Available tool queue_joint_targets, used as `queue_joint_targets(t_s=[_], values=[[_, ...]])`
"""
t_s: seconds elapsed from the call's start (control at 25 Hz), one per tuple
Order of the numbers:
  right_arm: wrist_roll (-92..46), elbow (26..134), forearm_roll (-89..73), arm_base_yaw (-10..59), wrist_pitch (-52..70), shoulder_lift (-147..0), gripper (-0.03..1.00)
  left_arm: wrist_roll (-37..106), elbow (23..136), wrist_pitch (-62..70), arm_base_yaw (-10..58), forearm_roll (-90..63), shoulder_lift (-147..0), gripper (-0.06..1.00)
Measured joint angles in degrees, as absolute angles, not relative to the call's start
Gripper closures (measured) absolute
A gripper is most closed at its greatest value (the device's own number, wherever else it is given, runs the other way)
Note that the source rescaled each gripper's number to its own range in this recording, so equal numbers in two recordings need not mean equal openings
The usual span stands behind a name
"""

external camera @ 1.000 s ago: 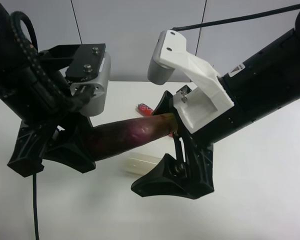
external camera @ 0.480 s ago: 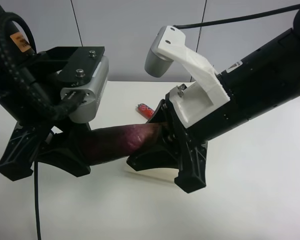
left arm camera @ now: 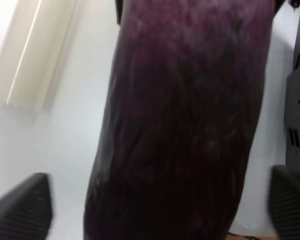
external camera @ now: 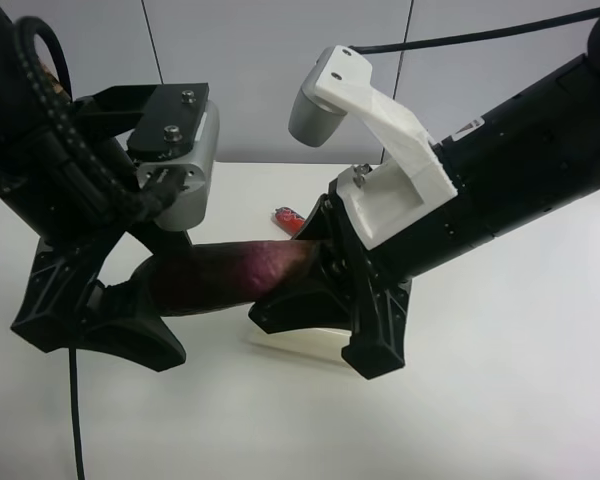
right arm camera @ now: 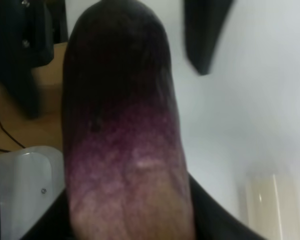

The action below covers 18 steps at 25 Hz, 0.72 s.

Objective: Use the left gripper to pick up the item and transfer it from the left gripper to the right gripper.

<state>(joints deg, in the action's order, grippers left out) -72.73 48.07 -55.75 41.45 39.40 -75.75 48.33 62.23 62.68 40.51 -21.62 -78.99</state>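
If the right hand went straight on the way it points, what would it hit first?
Probably the left hand: the right hand grips the eggplant, and the left hand's open fingers sit around its other end, straight ahead.

From the high camera you cannot see the eggplant's pale tip, which is buried inside the right gripper. Its dark end is lost behind the left gripper. The candle shows only as a pale sliver under the right gripper, and the sausage only as a red scrap on its far side. Both wrist views cut the eggplant off at their edges, and the right one is blurred.
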Motion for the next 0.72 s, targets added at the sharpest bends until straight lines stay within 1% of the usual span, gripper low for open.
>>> queue_joint_targets(t_s=[0.04, 0.08, 0.16, 0.48, 0.72], values=[[-72.69, 48.07, -55.8, 41.45, 39.34, -75.75, 0.97, 48.2, 62.23, 62.55, 40.51, -21.62, -78.99, 0.04], [-72.69, 48.07, -55.8, 41.45, 39.34, -75.75, 0.97, 48.2, 62.23, 62.42, 40.51, -21.62, -78.99, 0.01], [-72.69, 48.07, -55.8, 41.45, 39.33, -75.75, 0.97, 48.15, 62.23, 62.29, 40.51, -21.62, -78.99, -0.04], [-72.69, 48.07, -55.92, 41.45, 39.28, -75.75, 0.97, 47.32, 62.23, 63.31, 40.51, -20.39, -75.48, -0.04], [-72.67, 48.07, -55.92, 41.45, 39.35, -75.75, 0.97, 41.83, 62.23, 66.43, 40.51, -15.69, -68.96, -0.04]])
